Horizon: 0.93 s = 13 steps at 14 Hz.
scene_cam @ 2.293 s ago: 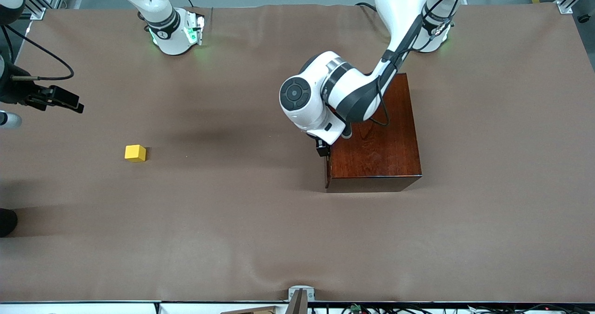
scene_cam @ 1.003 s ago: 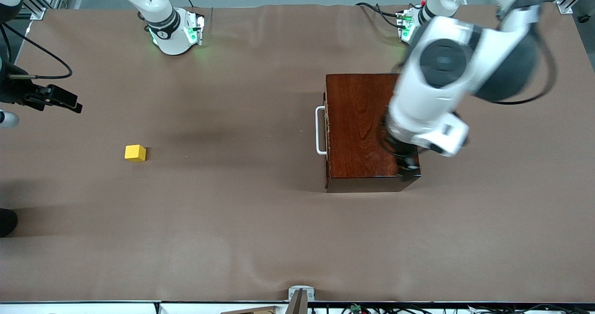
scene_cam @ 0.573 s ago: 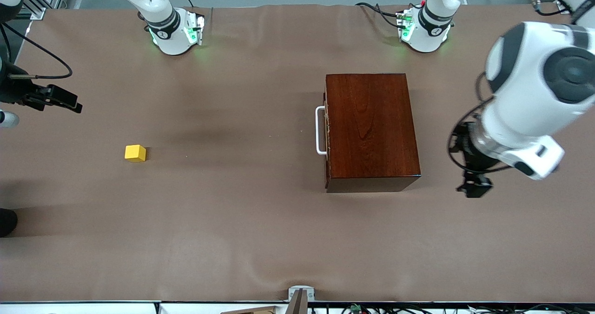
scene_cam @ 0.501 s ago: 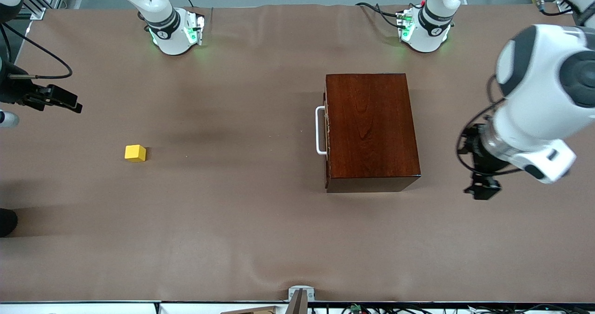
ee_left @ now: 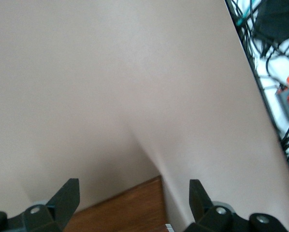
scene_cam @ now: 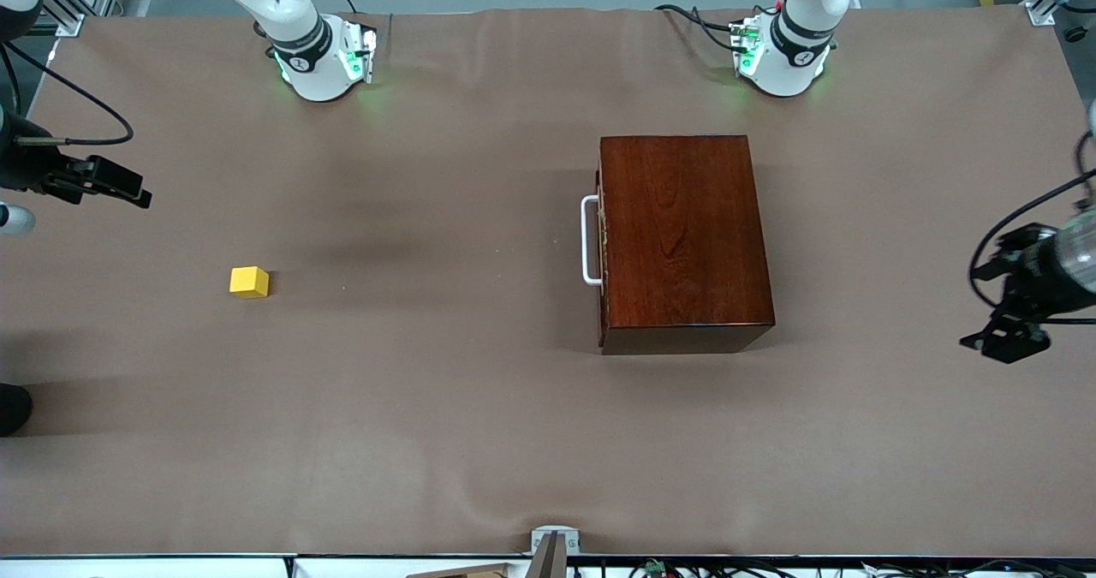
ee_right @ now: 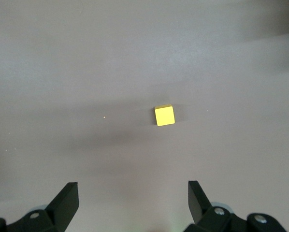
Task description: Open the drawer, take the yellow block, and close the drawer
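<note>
Drawer [scene_cam: 602,244] sits pushed into the dark box [scene_cam: 685,235], its white handle [scene_cam: 589,240] facing the right arm's end of the table [scene_cam: 479,441], and only a thin seam shows along its front. Whether it is fully home cannot be told, so a drawer left slightly proud is one possible fault. The block [scene_cam: 249,282] lies out on the bare cloth, well apart from the box and toward the right arm's end, so the task looks done or nearly so. The left gripper [scene_cam: 1006,342] hangs over the table at the left arm's end, fingers apart and holding nothing. Its wrist view catches a corner of the box, so a careless swing toward the middle could clip that corner and shift the box. The right gripper [scene_cam: 116,186] waits over the right arm's edge of the table, fingers spread and empty, with the block in its wrist view. A descent slightly off centre would likely land a fingertip on the cube and skid it across the cloth.
</note>
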Each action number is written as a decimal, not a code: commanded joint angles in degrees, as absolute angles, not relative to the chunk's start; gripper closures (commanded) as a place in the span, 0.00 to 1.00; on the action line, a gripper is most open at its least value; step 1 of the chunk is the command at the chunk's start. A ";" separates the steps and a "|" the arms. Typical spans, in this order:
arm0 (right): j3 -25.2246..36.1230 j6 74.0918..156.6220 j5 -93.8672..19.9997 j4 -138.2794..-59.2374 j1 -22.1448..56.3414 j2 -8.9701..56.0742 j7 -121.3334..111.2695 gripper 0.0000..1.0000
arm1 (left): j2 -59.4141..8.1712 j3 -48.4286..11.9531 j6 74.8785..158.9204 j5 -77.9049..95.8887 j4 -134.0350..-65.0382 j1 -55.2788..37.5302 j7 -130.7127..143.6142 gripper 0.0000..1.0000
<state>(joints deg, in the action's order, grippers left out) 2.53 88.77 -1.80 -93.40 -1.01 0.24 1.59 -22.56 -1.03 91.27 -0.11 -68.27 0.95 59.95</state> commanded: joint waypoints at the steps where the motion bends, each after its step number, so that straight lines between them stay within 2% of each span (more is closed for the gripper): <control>1: 2.55 88.33 -0.79 -93.16 -0.70 -0.44 1.14 0.00 | -16.98 -1.67 90.35 1.92 -75.21 2.54 44.44 0.00; 4: 2.55 88.33 -0.79 -93.16 -0.70 -0.44 1.06 0.00 | -10.22 -1.41 90.44 4.91 -82.51 3.43 27.65 0.00; 6: 2.55 88.33 -0.79 -93.16 -0.70 -0.44 1.14 0.00 | -7.75 -0.44 90.18 5.80 -84.98 1.33 19.19 0.00; 11: 2.55 88.33 -0.79 -93.16 -0.70 -0.44 1.05 0.00 | -3.79 0.35 87.01 5.19 -86.04 -1.40 6.80 0.00; 13: 2.55 88.42 -0.79 -93.08 -0.70 -0.44 1.05 0.00 | -2.73 2.63 86.57 4.40 -86.39 -3.94 4.92 0.00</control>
<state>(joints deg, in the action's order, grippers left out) 2.52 88.77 -1.80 -93.38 -1.01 0.24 1.52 -5.11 0.24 86.97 4.75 -84.28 -1.61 7.94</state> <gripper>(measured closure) 0.000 0.000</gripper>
